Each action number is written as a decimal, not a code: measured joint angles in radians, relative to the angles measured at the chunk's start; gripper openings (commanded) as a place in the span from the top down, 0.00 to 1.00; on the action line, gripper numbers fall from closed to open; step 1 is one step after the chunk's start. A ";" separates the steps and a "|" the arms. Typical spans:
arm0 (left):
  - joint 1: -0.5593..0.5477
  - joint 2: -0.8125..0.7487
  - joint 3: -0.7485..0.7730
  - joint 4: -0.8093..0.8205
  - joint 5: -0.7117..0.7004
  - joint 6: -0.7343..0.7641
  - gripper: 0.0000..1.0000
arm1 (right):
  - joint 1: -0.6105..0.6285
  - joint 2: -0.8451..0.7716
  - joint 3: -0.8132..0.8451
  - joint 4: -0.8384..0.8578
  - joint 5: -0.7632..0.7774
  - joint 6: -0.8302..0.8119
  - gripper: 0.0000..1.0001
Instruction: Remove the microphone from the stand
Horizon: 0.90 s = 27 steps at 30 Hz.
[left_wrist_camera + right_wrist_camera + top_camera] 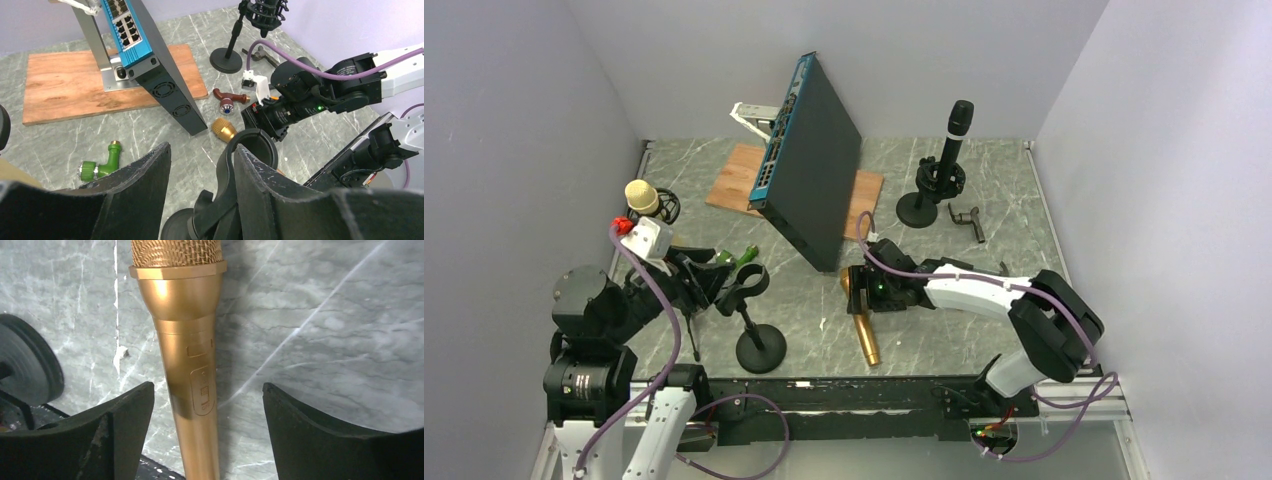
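Note:
The gold microphone [865, 338] lies flat on the marble table, free of any stand. In the right wrist view it [187, 355] runs lengthwise between my fingers, mesh head away from me. My right gripper [859, 290] is open and straddles the microphone's body without touching it [207, 387]. The small black stand [761, 348] is upright to the left, and its clip [752, 278] is empty. My left gripper [201, 150] is part open at the stand's clip. The clip is at the right finger [260, 185], with the neck below it.
A blue network switch [809, 165] leans on a bracket over a wooden board [734, 175]. A black microphone on its own stand [954, 130] is at the back right, and a cream microphone [642, 196] at the left. Small green [102, 165], red-brown [227, 100] and dark [969, 218] fittings lie about.

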 measured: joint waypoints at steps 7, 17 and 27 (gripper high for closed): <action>0.000 -0.008 -0.005 -0.010 0.032 0.005 0.46 | 0.021 -0.130 0.042 -0.047 0.049 -0.090 0.08; 0.000 -0.011 -0.036 0.000 0.145 0.007 0.61 | 0.029 -0.293 0.207 0.090 -0.183 -0.171 0.06; 0.000 -0.022 -0.128 0.064 0.172 0.007 0.73 | 0.038 -0.256 0.263 0.349 -0.430 -0.067 0.04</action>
